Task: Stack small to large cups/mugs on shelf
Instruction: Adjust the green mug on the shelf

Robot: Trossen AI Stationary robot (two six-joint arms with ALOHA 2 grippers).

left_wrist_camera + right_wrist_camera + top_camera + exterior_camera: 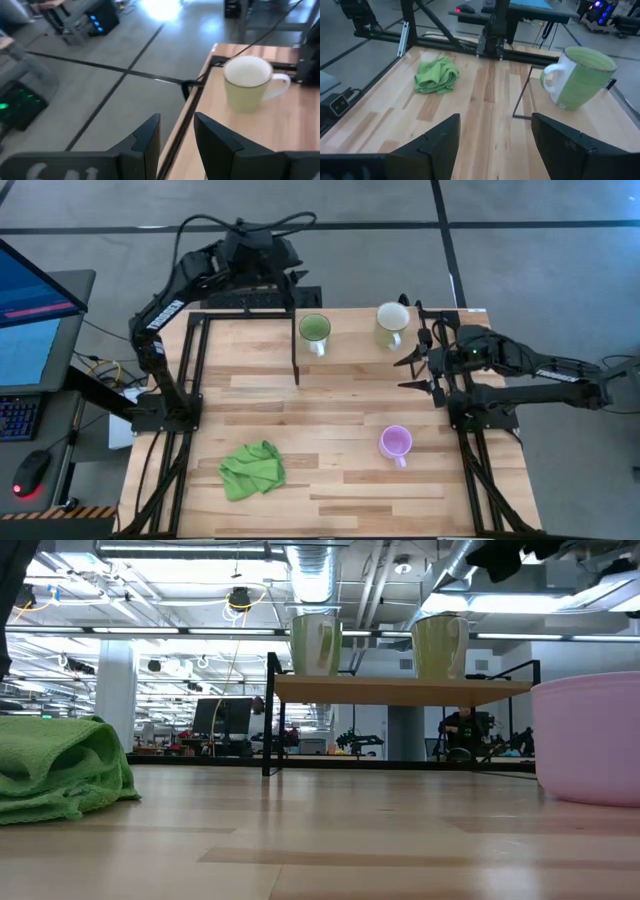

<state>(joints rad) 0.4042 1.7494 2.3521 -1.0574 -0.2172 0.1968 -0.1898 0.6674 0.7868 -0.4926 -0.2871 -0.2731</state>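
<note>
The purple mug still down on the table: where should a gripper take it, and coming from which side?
A rim grasp from straight above looks best. The purple mug stands upright, mouth open, alone on the table. Its handle points toward the table's front edge, so put one finger inside and one outside the wall on a side away from the handle. The right gripper, open, is the nearer one.

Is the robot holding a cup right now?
No. The left gripper and the right gripper are both open and empty. No mug is being held.
</note>
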